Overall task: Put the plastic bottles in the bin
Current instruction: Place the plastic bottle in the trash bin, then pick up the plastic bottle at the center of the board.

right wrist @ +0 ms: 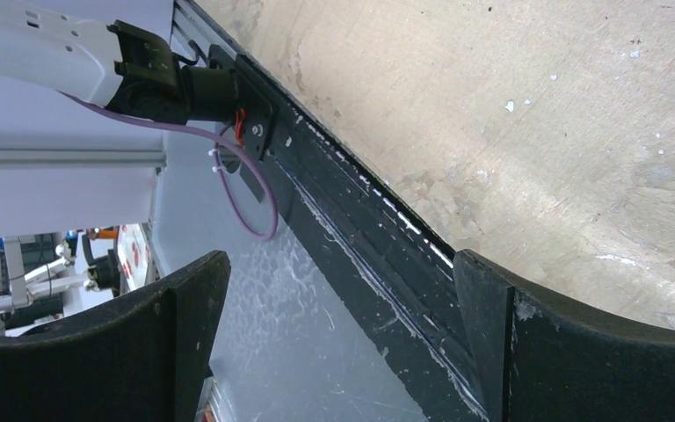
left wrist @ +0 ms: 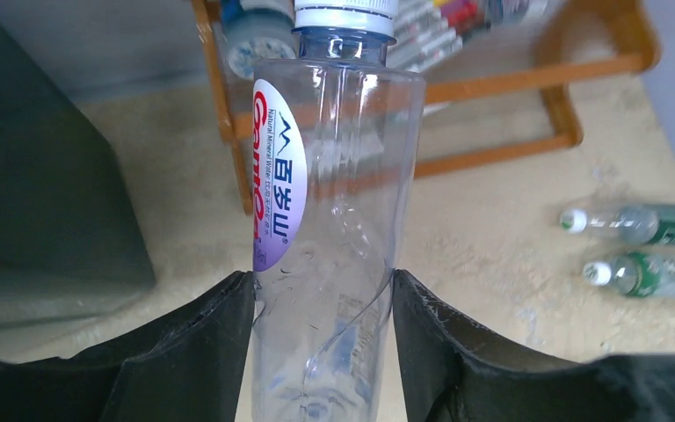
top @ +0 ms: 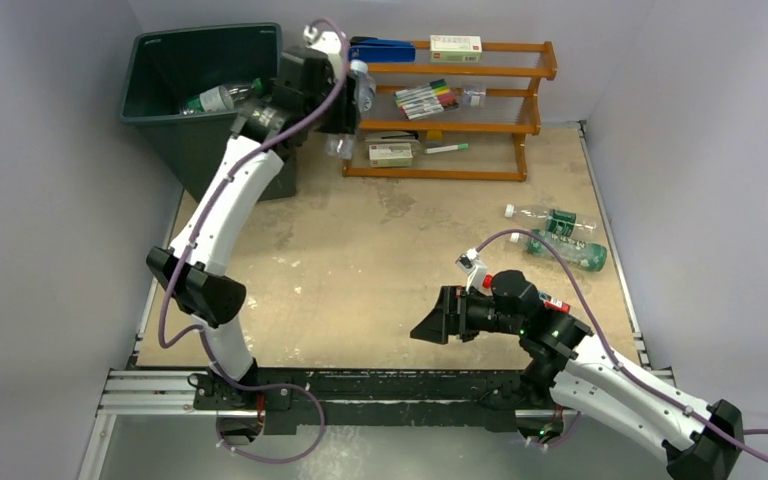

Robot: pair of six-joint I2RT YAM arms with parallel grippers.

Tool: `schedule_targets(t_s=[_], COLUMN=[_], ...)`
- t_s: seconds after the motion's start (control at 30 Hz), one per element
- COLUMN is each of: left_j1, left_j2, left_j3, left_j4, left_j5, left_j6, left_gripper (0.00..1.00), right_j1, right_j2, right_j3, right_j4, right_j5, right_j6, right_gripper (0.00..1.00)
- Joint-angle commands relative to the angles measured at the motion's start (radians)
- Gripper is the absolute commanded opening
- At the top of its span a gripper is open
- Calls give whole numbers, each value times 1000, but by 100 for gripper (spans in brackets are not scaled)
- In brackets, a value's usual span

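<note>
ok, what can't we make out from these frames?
- Bin contents: top view, left arm covers one corner, inside is dark; bottle count unclear.
- Held bottle: left wrist view, base cut off by the bottom edge.
- Red-marked object: top view, mostly under the right arm; unidentifiable.
- Rack box print: top view, too small.

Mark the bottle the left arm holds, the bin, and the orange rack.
held bottle [left wrist: 343, 202], left wrist view, clear body.
bin [top: 210, 31], top external view, far rim.
orange rack [top: 430, 174], top external view, bottom rail.
</note>
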Motion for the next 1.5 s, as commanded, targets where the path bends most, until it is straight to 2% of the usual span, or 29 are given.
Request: schedule_targets(t_s=[0.0, 0.13, 0.33, 0.47, 0.6, 0.77, 0.9, 1.07, 1.23, 1.4, 1.47], left_j1=[104, 255, 506, 592, 633, 654, 677, 702, 689, 580, 517], left_j2=[25, 4, -66, -85, -64, -37, -7, -26, -66, -143, -172], left_j3=[168, 191, 46, -43, -62, -47, -18, -18, -4, -24, -49], left_j4=[-24, 70, 383, 598, 687, 621, 520, 423, 421, 342, 305], left_j5=[99, 224, 436, 513, 519, 462, 427, 361, 424, 389, 359], left_j6=[-39, -144, -429, -604, -683, -642, -612, -570, -577, -482, -445], left_gripper=[55, 57, 57, 57, 57, 63, 80, 81, 82, 83, 83], right_j1=[6, 6, 6, 6, 6, 6, 6, 6, 6, 6, 6], right_j2=[10, 9, 2, 9, 9, 17, 23, 31, 53, 92, 105], right_j3=[44, 39, 35, 29, 24, 21, 17, 16, 26, 100, 137], right_j4=[23, 19, 20, 26, 32, 40, 47, 53, 63, 4, -64], right_j5=[19, 19, 16, 15, 11, 9, 6, 2, 1, 30, 121], right_j6=[0, 2, 8, 9, 9, 5, 3, 2, -5, -26, 4], right_gripper=[100, 100, 100, 100, 100, 100, 100, 100, 100, 100, 100])
